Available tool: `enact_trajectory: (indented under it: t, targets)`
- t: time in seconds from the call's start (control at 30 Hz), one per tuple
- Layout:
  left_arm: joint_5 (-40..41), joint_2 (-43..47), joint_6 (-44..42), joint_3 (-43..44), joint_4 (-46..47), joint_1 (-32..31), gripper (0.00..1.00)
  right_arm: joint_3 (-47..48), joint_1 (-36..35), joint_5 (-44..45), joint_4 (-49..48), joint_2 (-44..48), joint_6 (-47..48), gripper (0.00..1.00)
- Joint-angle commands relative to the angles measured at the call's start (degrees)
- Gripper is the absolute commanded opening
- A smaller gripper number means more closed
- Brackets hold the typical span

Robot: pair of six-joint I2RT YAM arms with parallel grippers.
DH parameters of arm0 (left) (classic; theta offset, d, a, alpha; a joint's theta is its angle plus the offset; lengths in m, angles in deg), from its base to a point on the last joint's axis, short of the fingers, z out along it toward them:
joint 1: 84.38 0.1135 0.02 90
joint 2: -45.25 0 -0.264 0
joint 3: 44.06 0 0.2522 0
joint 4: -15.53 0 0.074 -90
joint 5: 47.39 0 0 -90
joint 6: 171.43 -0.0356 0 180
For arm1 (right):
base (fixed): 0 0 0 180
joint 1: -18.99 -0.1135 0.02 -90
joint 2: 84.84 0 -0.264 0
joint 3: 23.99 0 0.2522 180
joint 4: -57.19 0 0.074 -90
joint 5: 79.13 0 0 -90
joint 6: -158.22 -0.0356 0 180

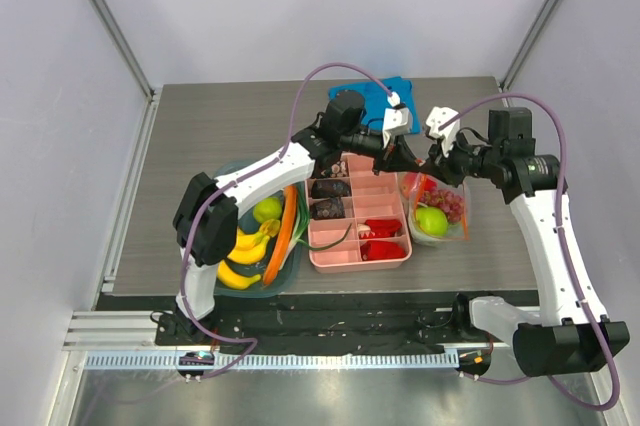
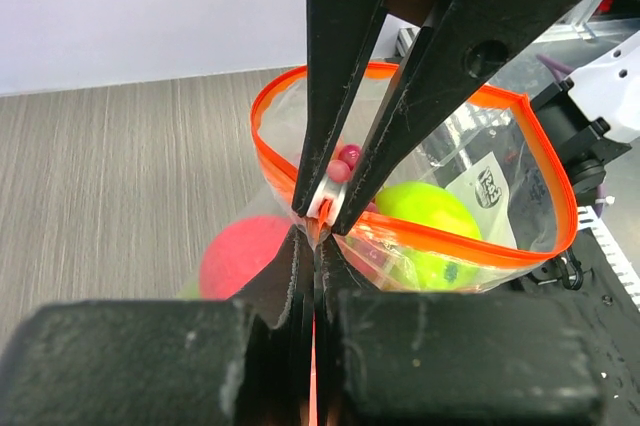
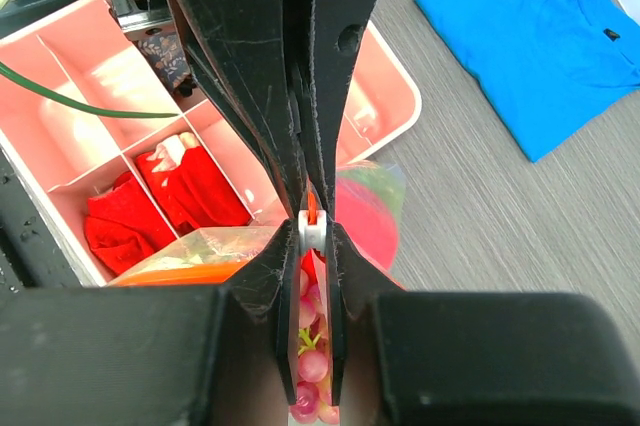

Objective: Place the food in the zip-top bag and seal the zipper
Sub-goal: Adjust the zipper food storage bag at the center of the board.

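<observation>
1. Two grippers meet at the bag's mouth: the left gripper (image 2: 318, 216) is clenched on the zipper (image 2: 440, 237), its jaws pressed flat on the orange-red strip at one corner of the opening.
2. Clamped just as tightly, the right gripper (image 3: 313, 228) pinches the same strip, a sliver of orange showing between its fingertips.
3. Seen from overhead, the left gripper sits at 9 o'clock of the right gripper, their tips near each other above the bag's far edge.
4. Between the two pinches the zip-top bag (image 2: 510, 136) gapes in a wide loop, its mouth unsealed; a white label (image 2: 490, 186) shows on the wall at 3 o'clock of the left gripper's pinch.
5. Inside lie a green apple (image 2: 430, 221) and a grape bunch (image 2: 345, 161); a red fruit (image 2: 245, 251) shows at 8 o'clock of the pinch, low in the plastic.
6. Overhead, the bag rests just beside a pink tray (image 1: 318, 246), at its 3 o'clock; red pieces (image 3: 190, 186) fill the tray's compartments nearest the bag.
7. Folded at 12 o'clock of the tray is a blue cloth (image 1: 365, 96); bananas (image 1: 245, 246) and a carrot (image 1: 283, 231) sit at its 9 o'clock, all on the grey wood-grain table (image 1: 200, 126).
</observation>
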State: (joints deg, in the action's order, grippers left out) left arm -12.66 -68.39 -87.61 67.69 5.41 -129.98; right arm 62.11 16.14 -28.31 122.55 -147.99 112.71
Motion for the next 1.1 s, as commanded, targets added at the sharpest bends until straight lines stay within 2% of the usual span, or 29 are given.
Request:
enact_trajectory:
  t: [0.0,0.03,0.1,0.17,0.27,0.33,0.63,0.7,0.93,1.07]
  targets:
    - [0.9,3.7,3.0,1.6,8.1,3.6,0.0,2.1,1.8,3.6,6.0,-1.3,-0.3,0.03]
    - [0.9,3.6,4.0,1.7,8.7,3.8,0.0,2.3,1.8,3.6,6.1,-1.4,-0.2,0.04]
    - [0.5,3.7,5.0,1.6,9.5,3.8,0.0,2.6,1.8,3.8,5.8,-1.7,-0.9,0.13]
    - [0.3,3.9,5.5,1.1,10.2,3.7,0.0,3.9,1.8,4.1,5.1,-1.9,-3.8,0.27]
    - [0.2,3.9,5.4,1.0,10.0,3.8,0.0,6.6,1.8,4.3,4.8,-2.8,-5.4,0.35]
    - [0.2,4.0,5.2,0.7,10.0,3.8,0.0,7.7,2.1,4.5,4.8,-2.9,-6.3,0.36]
    - [-0.7,3.4,7.3,1.0,10.3,3.8,0.0,10.7,2.1,1.1,2.3,-2.1,-10.5,0.62]
    - [-0.9,3.2,7.9,1.0,10.6,3.9,0.0,10.5,2.1,0.0,0.0,-2.2,-11.4,0.63]
    - [-1.1,2.3,10.3,2.0,10.5,3.9,0.0,6.4,2.1,-5.3,-6.3,-0.9,-9.0,0.58]
    - [-1.1,2.2,10.6,2.1,10.5,3.8,0.0,1.7,2.1,-7.0,-15.0,2.4,-8.5,0.58]
